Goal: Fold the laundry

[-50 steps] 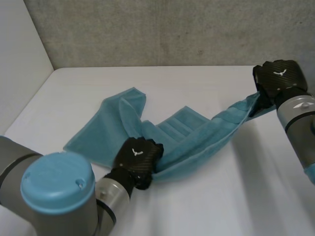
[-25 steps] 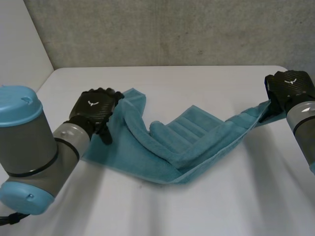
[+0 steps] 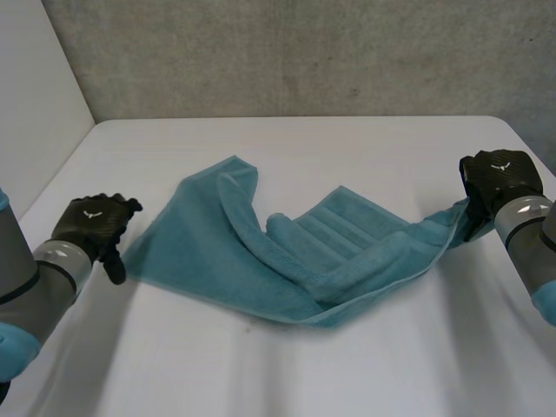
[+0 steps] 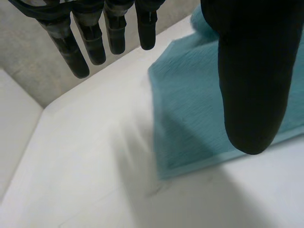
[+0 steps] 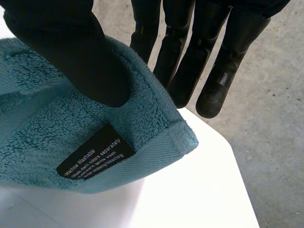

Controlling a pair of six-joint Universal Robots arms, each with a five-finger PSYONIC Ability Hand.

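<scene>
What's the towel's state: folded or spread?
Not folded: towel lies rumpled with loose ridges, right hand pinching one corner, left hand open beside it.

A black tag at the towel corner carries white print. Line 1: "Machine Washable". Line 2 appears to read "Wash dark colors separately". Line 3 is illegible. The left hand and right hand each bear a white emblem without lettering.
</scene>
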